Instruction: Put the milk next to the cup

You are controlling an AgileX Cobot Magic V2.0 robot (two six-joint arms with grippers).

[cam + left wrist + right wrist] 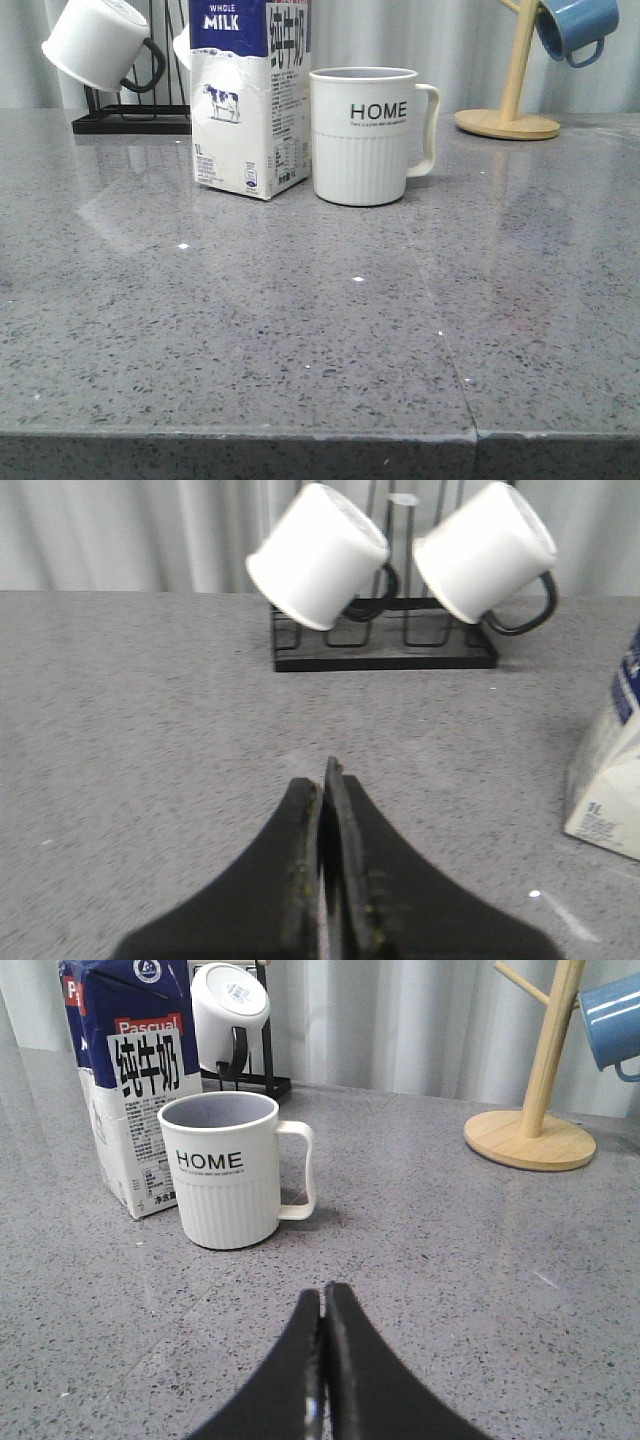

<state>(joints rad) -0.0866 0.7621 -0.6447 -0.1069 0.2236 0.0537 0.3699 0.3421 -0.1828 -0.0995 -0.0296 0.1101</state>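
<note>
Now | milk [247, 95] upright just beside cup [365, 135] | left fingers [329, 780], right fingers [323, 1305] pressed together, empty, well apart from both

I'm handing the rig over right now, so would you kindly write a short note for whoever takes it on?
Left pincer: shut, holding nothing, well above bare table.
Right pincer: shut, holding nothing, pointing at the cup from a short way off.
Milk: upright on the table, close beside the cup on the robot's left of it; whether they touch cannot be told. The cup's handle faces away from the carton.
Done: the milk stands next to the cup and neither arm holds it.
Left: nothing shows as outstanding; perhaps just confirm the placement.
</note>
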